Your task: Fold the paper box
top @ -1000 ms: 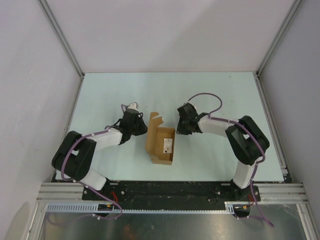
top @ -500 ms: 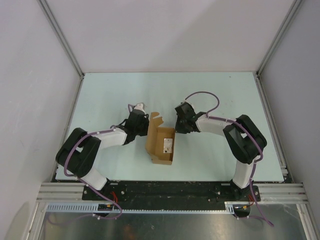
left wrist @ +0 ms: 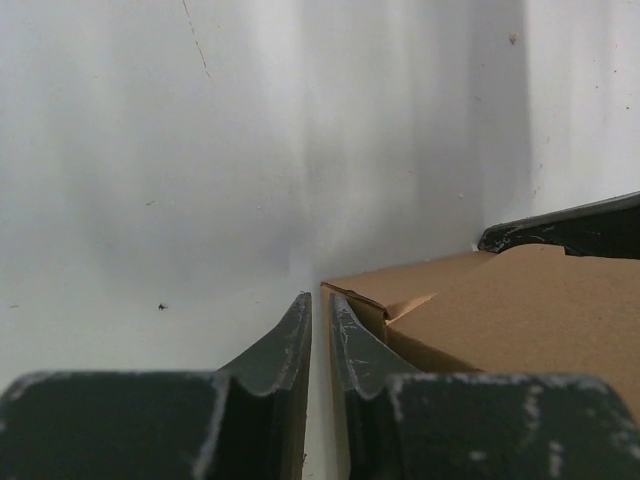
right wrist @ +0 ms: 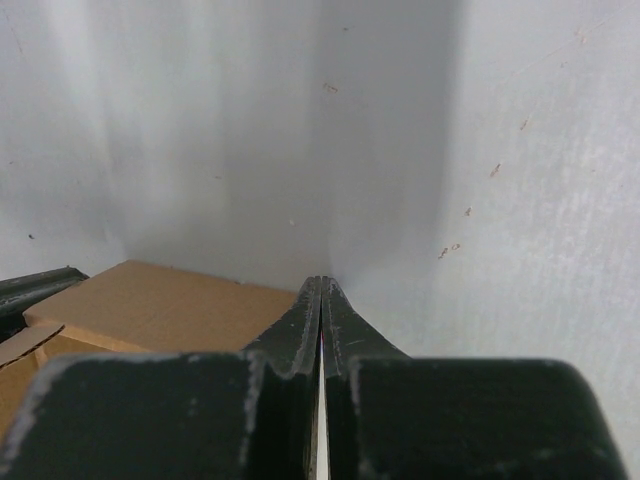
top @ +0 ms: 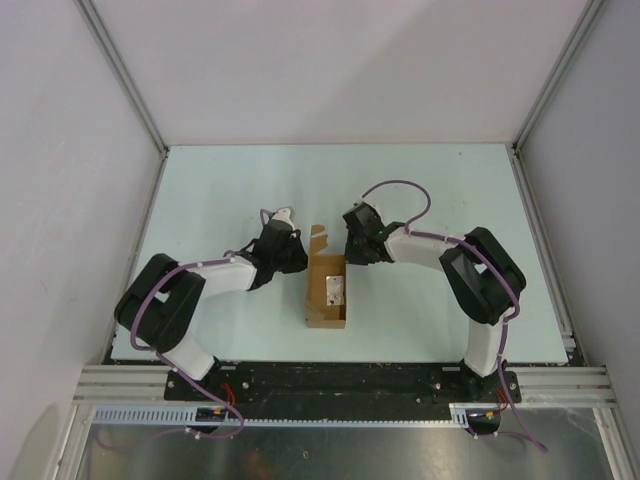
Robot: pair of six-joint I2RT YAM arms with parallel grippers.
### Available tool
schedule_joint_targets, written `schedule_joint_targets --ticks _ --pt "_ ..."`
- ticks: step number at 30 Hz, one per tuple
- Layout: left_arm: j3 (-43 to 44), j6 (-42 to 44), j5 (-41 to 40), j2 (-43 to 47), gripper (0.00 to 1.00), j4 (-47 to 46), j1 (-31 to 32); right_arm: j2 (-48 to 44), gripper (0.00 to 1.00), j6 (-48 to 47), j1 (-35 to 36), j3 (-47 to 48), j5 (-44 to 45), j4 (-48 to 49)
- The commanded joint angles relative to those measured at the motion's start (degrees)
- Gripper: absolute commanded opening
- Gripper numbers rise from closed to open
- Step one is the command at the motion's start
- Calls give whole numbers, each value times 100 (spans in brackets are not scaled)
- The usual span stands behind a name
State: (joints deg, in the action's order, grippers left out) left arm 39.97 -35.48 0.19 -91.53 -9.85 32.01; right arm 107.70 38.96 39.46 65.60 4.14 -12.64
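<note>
Beside the paper box, left claw leans in ajar, right claw closed.

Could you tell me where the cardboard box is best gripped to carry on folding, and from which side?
Probably the notched flap standing up at the far end of the box. It is a thin free edge, so two fingers can pinch across it. Come from the left, where the left gripper sits, narrowly open, beside that corner.
</note>
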Motion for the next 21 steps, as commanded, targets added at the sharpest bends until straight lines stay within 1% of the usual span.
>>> schedule_joint_targets --ticks 1,5,12,14,15,16,21 --pt "178 15 236 -67 17 -395 113 199 0 -3 141 295 148 -71" --pt "143 24 228 -58 17 -430 113 181 0 -2 158 313 219 -159" --pt "-32 59 52 179 17 -422 113 -275 0 -195 -43 313 605 -651" --pt "-50 51 -10 275 17 -308 104 -477 0 -406 -88 313 684 -748" --pt "-76 24 -219 337 17 -264 104 -548 0 -450 -166 313 824 -887" --pt "-103 24 -264 442 17 -220 104 -670 0 -503 -210 304 851 -950" --pt "-59 6 -449 583 17 8 104 -891 0 -784 -395 304 851 -1144"
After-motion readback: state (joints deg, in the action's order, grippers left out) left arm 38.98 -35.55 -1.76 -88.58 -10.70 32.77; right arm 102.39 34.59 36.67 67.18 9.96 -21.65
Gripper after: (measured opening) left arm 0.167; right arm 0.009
